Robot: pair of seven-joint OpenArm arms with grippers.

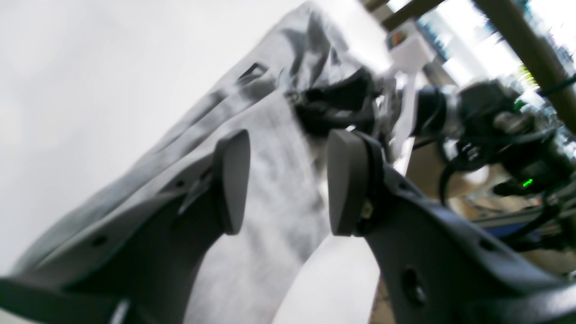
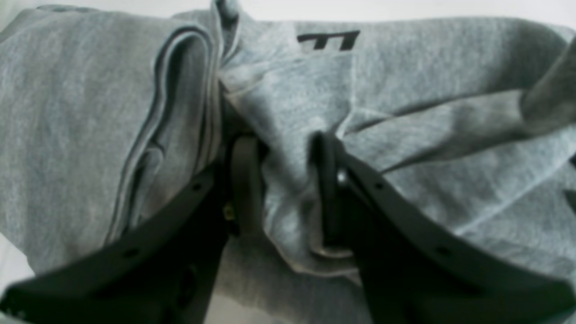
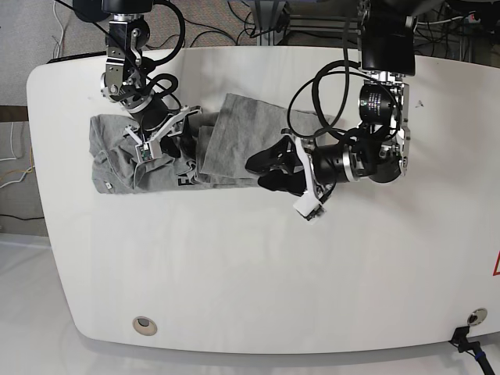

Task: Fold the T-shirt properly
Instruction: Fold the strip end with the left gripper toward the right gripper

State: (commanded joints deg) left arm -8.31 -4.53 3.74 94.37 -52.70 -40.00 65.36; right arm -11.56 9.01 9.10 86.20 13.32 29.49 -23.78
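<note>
While the right tool [image 2: 281, 193] pinched a bunched fold of the grey T-shirt [image 3: 156, 152] between its fingers, the left tool [image 1: 288, 184] hovered with its fingers spread apart, gripping nothing, over the shirt's other end. The T-shirt lay crumpled and partly folded on the white worktop [image 3: 250, 273], toward its far left side, with black lettering [image 2: 328, 41] showing.
</note>
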